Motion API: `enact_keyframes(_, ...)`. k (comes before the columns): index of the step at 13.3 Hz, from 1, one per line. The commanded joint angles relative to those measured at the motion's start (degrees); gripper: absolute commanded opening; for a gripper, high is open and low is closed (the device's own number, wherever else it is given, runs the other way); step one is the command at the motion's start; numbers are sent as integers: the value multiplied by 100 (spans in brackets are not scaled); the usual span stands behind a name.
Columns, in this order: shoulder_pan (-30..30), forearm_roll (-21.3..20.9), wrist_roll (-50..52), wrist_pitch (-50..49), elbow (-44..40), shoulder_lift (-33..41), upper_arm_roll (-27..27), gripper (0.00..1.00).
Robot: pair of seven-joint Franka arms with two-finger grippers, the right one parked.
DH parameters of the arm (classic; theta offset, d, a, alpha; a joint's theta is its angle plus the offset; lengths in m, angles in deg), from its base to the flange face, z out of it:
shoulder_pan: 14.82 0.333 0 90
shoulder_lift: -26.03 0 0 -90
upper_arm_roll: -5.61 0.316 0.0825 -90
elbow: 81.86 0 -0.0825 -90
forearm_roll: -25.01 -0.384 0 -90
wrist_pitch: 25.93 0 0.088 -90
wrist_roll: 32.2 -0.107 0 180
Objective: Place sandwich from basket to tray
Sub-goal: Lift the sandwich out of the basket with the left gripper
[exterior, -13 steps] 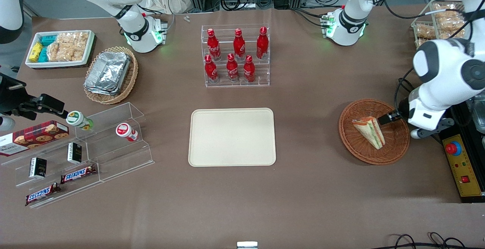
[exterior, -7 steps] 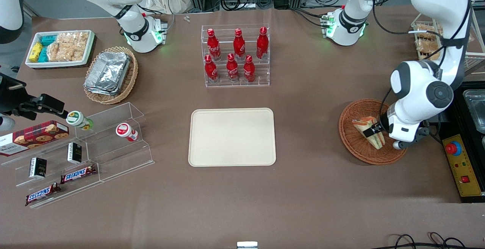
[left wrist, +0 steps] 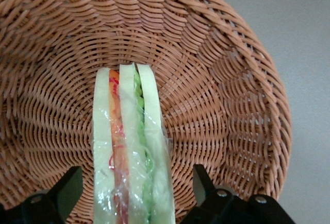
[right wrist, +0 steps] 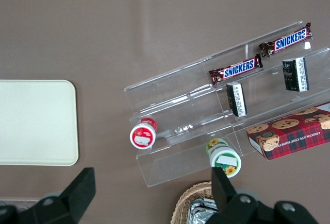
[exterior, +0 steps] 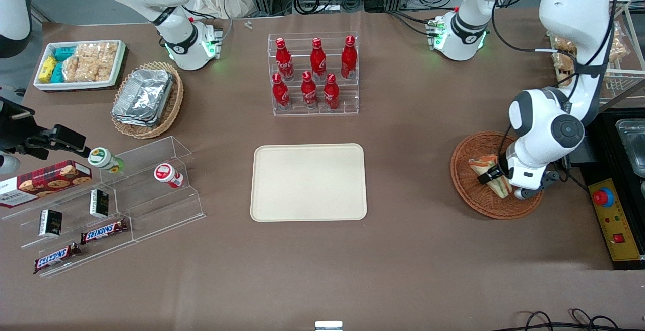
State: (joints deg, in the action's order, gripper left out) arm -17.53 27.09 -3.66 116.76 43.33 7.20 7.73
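Note:
The sandwich (exterior: 488, 172), a clear-wrapped white bread wedge with orange, green and red filling, lies in the reddish-brown wicker basket (exterior: 473, 200) toward the working arm's end of the table. The gripper (exterior: 496, 175) is down in the basket over the sandwich. In the left wrist view the gripper (left wrist: 135, 188) is open, with one black finger (left wrist: 67, 188) on each side of the sandwich (left wrist: 129, 147) and a gap to each; the basket's weave (left wrist: 216, 80) surrounds it. The cream-beige tray (exterior: 308, 182) lies flat at the table's middle and also shows in the right wrist view (right wrist: 36, 122).
A clear rack of red bottles (exterior: 313, 73) stands farther from the front camera than the tray. A tan basket of foil trays (exterior: 146, 99), a white snack tray (exterior: 80, 64) and a clear stepped shelf with snacks (exterior: 101, 205) lie toward the parked arm's end.
The left arm lowered over the basket; the gripper moved from beside the sandwich's upper edge to straddling it. The sandwich has not moved.

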Motion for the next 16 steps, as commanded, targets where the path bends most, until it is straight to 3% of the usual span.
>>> enact_keyframes(1,-28,38,221,119,-39,1,34,32)
enact_keyframes(2,-28,21,256,14,-117,71,34,11)
enact_keyframes(3,-28,21,309,-257,-231,203,34,0)
enact_keyframes(8,-28,-32,652,-2645,-1495,765,34,0)
enact_keyframes(12,-72,-32,652,-4799,-3164,811,-10,0)
enact_keyframes(16,-168,-6,565,-5443,-3616,906,-413,0)
